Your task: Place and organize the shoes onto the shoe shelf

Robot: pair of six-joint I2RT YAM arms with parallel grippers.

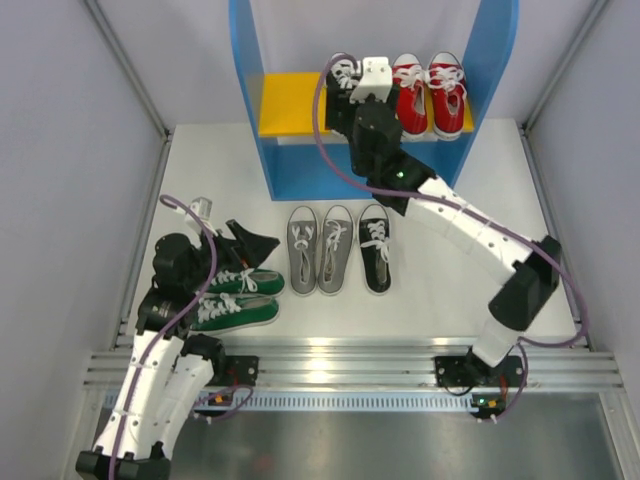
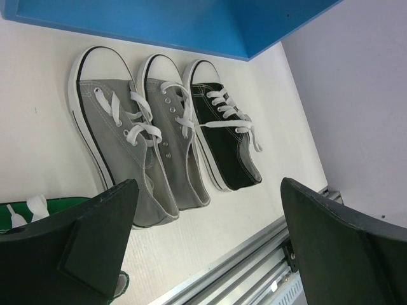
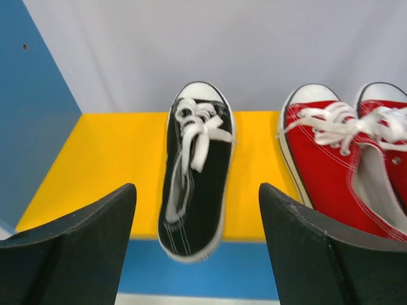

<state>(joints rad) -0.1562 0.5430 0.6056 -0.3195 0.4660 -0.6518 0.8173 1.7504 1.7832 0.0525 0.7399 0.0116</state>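
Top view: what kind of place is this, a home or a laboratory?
Probably a robot test bench, not a home: two arms bolted to a metal rail, plain grey walls around a white table, and one blue shelf of shoes.

Three shoes (image 1: 412, 95) are sitting on the shelf (image 1: 248, 90); a row (image 1: 333, 250) of three is lying on the desk (image 1: 420, 290) before it, a pair (image 1: 240, 297) leftward.
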